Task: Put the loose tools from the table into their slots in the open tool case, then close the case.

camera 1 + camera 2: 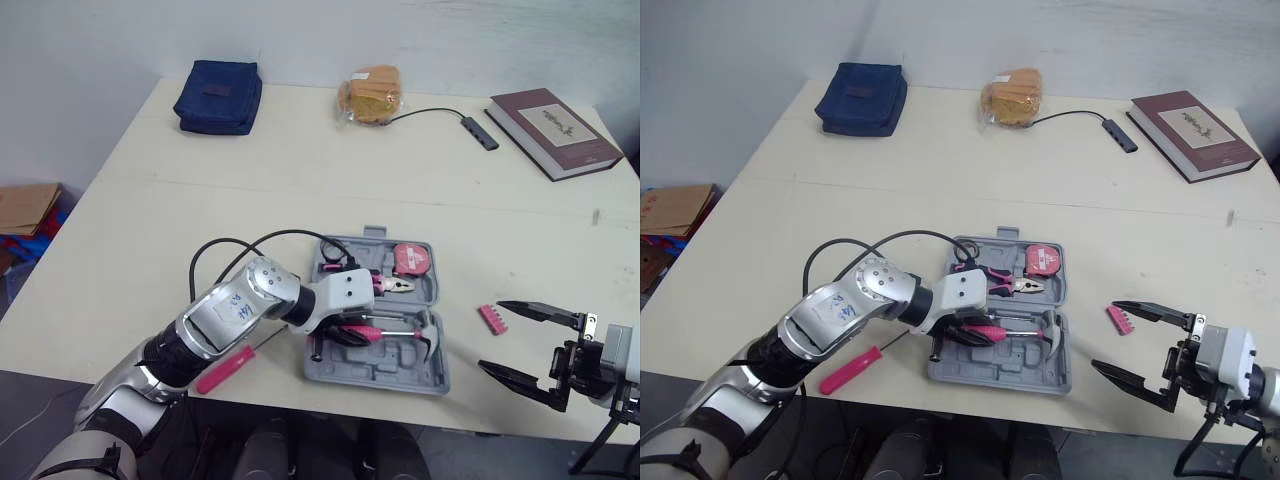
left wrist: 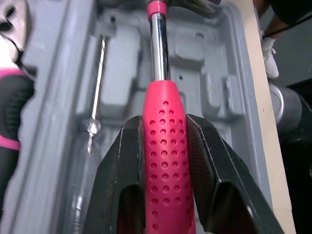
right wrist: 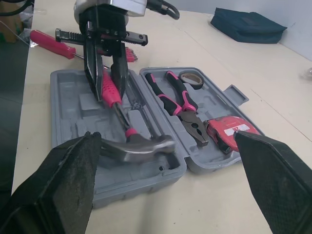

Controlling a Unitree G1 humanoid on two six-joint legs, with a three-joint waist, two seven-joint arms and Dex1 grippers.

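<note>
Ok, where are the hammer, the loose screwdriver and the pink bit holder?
hammer (image 3: 141,145), right wrist view, on its steel head.
screwdriver (image 1: 848,371), right eye view, on its pink handle.
bit holder (image 1: 491,318), left eye view, on its middle.

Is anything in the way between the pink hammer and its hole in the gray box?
Nothing visible is. The left gripper holds the pink-handled steel hammer over bare moulded slots in the open gray plastic tool case. A thin metal rod lies beside it, not under.
</note>
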